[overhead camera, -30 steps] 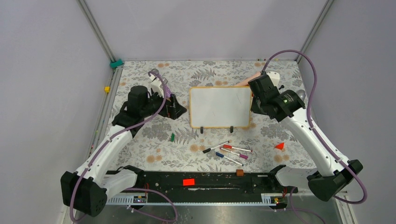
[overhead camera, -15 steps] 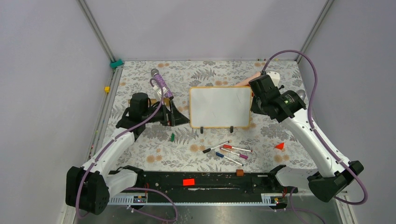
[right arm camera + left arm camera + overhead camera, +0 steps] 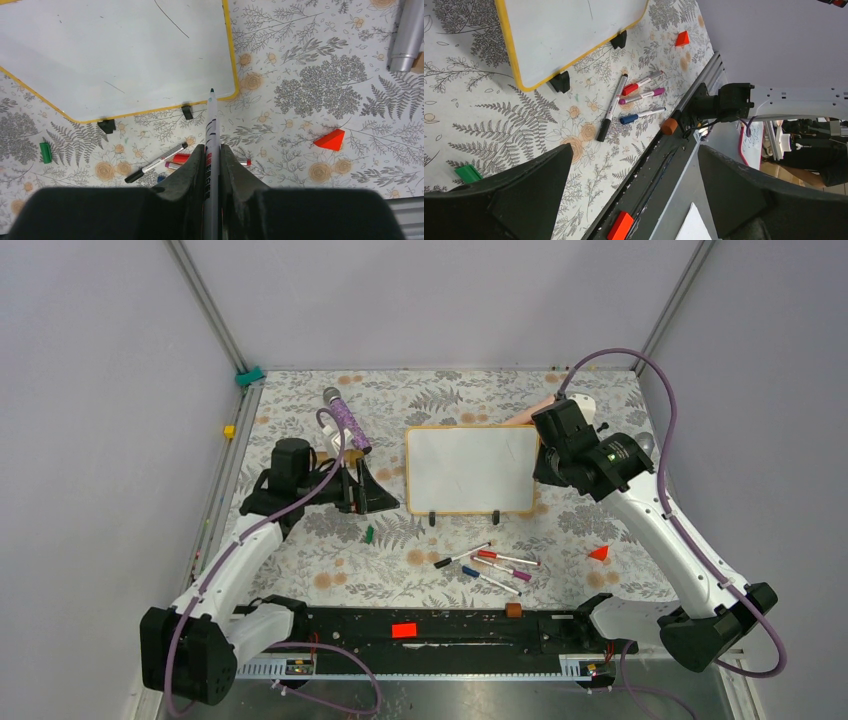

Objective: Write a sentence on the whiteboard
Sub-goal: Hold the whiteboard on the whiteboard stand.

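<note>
Whiteboard (image 3: pixel 470 468), smooth and round-cornered, lies beside right pincer (image 3: pixel 212 150) clamping slim marker (image 3: pixel 211 117).

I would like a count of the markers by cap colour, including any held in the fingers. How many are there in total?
black-capped marker: 1
red-capped marker: 1
magenta-capped marker: 1
blue-capped marker: 1
uncapped marker, held in the right fingers: 1
Total: 5
</note>
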Robot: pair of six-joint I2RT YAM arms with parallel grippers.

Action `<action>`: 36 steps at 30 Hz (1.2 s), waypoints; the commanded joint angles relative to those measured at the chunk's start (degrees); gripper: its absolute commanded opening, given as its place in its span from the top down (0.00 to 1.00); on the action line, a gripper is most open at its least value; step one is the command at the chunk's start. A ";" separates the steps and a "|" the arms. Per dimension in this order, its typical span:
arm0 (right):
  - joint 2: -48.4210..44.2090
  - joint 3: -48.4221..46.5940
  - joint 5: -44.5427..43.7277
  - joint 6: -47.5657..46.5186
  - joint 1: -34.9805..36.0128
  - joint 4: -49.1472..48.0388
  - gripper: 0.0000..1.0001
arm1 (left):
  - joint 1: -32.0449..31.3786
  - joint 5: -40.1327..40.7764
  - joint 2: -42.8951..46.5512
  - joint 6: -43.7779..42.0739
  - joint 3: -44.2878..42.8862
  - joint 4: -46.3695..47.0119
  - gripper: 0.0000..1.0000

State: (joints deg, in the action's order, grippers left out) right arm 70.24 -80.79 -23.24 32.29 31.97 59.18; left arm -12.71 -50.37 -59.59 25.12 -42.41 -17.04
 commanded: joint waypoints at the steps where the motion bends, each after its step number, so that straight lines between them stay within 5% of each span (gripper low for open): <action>1: -1.24 0.24 2.76 0.78 -0.35 -3.09 1.00 | 0.51 -1.78 1.24 -1.35 -0.74 3.15 0.01; 5: -1.43 0.47 6.30 0.04 -0.33 -5.63 1.00 | 1.95 -5.00 -1.64 -0.44 0.70 11.29 0.01; 12: 0.68 -1.41 12.47 0.11 -0.07 -8.28 1.00 | 2.75 -4.91 -9.19 -10.09 -3.64 9.54 0.01; 25: 2.21 -3.17 13.33 0.43 0.09 -8.96 1.00 | 3.56 -13.37 -27.98 -14.02 -12.72 6.88 0.01; 36: 2.59 -5.20 12.97 1.54 0.06 -7.43 1.00 | 3.91 -10.85 -28.28 -8.71 -8.97 13.80 0.01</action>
State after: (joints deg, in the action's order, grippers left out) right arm 72.64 -83.24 -10.81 33.32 31.94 51.46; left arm -9.39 -59.44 -89.32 13.56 -52.90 -10.28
